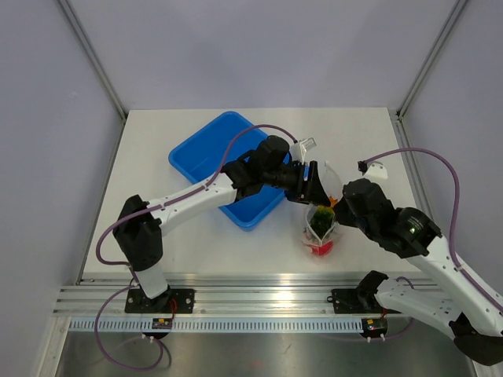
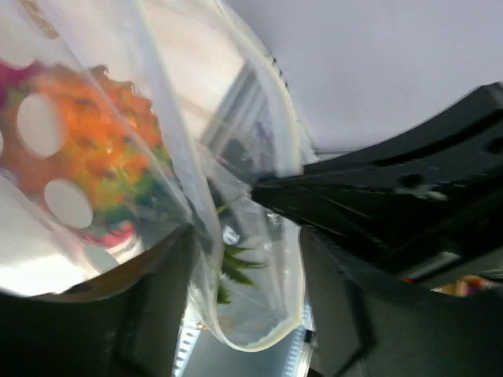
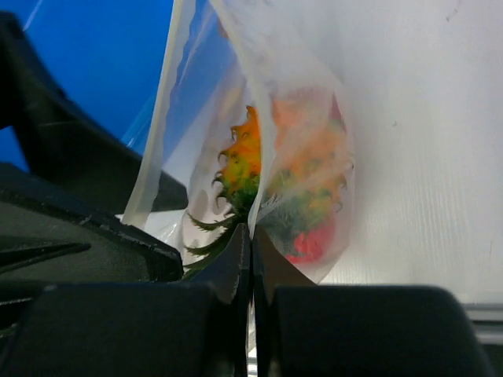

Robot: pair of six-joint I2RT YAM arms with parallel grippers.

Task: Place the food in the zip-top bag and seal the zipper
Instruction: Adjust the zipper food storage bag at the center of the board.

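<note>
Though upright — bag in right claw

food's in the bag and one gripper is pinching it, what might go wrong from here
1. Only the right gripper pinches a thin edge of the zip-top bag; the toy pineapple and red fruit inside could pull the film out.
2. The left gripper stands open around the bag's mouth, which looks unsealed; a tilt might spill the food.

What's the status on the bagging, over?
Left claw open at bag mouth. Right claw shut on bag. Pineapple, red fruit inside; mouth looks unsealed. Blue tray beside, not blocking.
</note>
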